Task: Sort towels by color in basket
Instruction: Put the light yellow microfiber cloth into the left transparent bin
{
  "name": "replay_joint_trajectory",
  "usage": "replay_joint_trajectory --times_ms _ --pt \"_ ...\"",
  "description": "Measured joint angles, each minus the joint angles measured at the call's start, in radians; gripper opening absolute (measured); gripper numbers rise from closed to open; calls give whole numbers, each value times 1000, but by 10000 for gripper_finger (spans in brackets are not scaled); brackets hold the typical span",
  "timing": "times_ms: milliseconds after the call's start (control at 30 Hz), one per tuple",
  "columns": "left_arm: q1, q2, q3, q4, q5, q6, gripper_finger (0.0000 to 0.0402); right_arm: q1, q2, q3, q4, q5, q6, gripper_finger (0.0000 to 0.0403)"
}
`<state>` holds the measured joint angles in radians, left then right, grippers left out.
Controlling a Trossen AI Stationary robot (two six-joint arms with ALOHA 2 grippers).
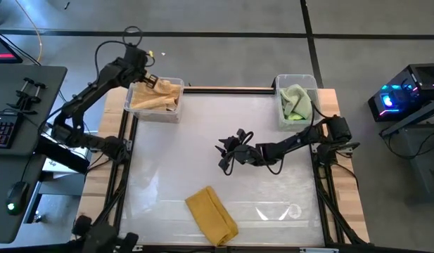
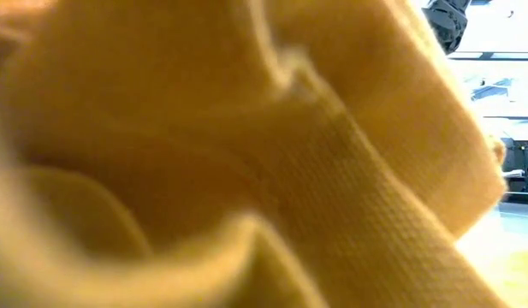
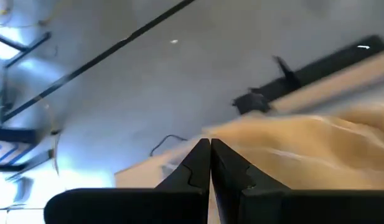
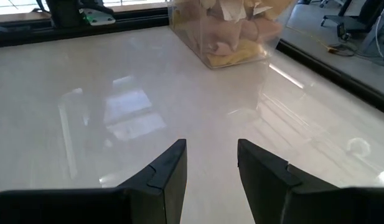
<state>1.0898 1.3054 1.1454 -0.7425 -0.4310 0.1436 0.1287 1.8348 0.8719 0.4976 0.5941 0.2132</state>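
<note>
The left gripper (image 1: 150,79) hovers above the left bin (image 1: 136,111), fingers together, seemingly empty; a drop looks finished. The right gripper (image 1: 226,151), fingers apart, must reach the 1 yellow towel (image 1: 211,214) on the counter (image 1: 273,211).

On your desk (image 1: 202,140) the surface is pale, glossy white, framed in light wood. The loose towel (image 1: 212,215) near the front edge is mustard yellow, with a fine woven grain in the low view. The clear bin (image 1: 176,112) at the back left holds pale orange and salmon cloth. The other clear bin (image 1: 281,119) holds light green towels (image 1: 295,102). Both hands, left (image 1: 148,79) and right (image 1: 227,151), are black.
</note>
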Motion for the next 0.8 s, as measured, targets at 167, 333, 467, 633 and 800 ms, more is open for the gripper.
replay_joint_trajectory --times_ms 167,333,467,633,800 --pt "46 44 0 99 16 33 0 0 3 0 1 -3 56 137" --pt "50 52 0 42 123 32 0 3 3 0 19 -3 41 137" --pt "50 52 0 -54 233 32 0 3 3 0 41 -3 22 137" --pt "49 52 -25 -80 307 33 0 3 2 0 39 -3 22 137" --pt "43 54 -86 2 268 68 0 3 2 0 38 -3 22 137"
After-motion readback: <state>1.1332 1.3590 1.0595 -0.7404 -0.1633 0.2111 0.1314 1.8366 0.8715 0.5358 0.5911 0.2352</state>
